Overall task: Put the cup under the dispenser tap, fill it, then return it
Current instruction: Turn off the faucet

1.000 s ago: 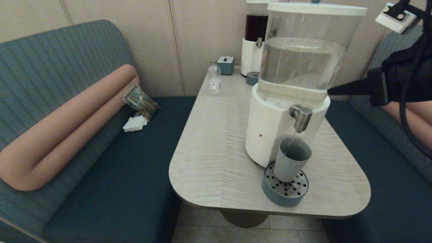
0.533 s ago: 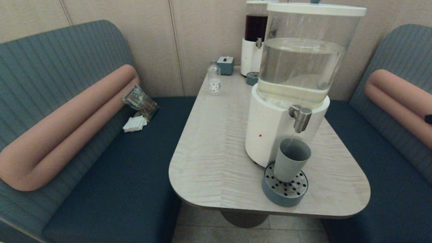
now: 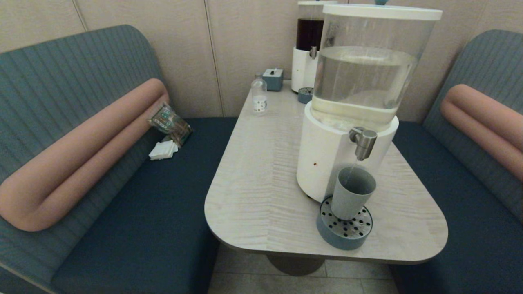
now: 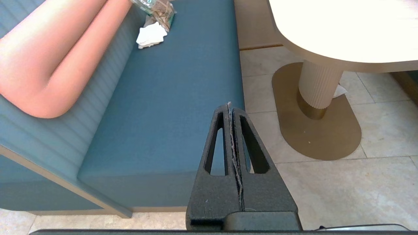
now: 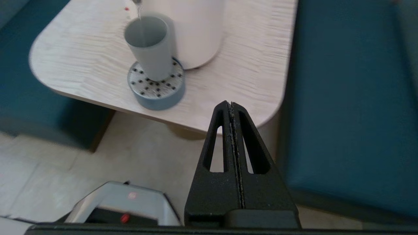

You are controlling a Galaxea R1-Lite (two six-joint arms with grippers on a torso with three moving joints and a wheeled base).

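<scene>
Directly under the short brushed-steel dispenser tap (image 3: 363, 142) we saw the plain matte grey-green tapered cup (image 3: 352, 192), upright on a round blue-grey perforated drip tray (image 3: 344, 229) near the front edge of the pale wood-grain table (image 3: 261, 171). A thin stream ran from the tap into the cup's mouth; how full the cup was we could not tell. The large dispenser (image 3: 359, 94) behind it had a white round base and a clear tank roughly half full of pale liquid, capped by a white lid. At the far end of the table stood a smaller dispenser (image 3: 307, 45) holding dark liquid, with its own small drip tray (image 3: 305, 94) at its foot. Near it we noted a small clear bottle with a dotted label (image 3: 259, 98) and a little blue-grey box (image 3: 273, 79).

Neither arm showed in the head view. Our right gripper (image 5: 231, 107) hung low beside the table's near corner, over the floor and the edge of the dark blue bench, its two black fingers pressed flat together on nothing. The cup (image 5: 150, 45) stood well apart from those fingertips, up on the tabletop. Our left gripper (image 4: 229, 107) was parked low over the blue bench seat (image 4: 169, 107) and tiled floor, its fingers likewise clenched empty, with the table's ribbed pedestal (image 4: 317, 86) off to one side.
</scene>
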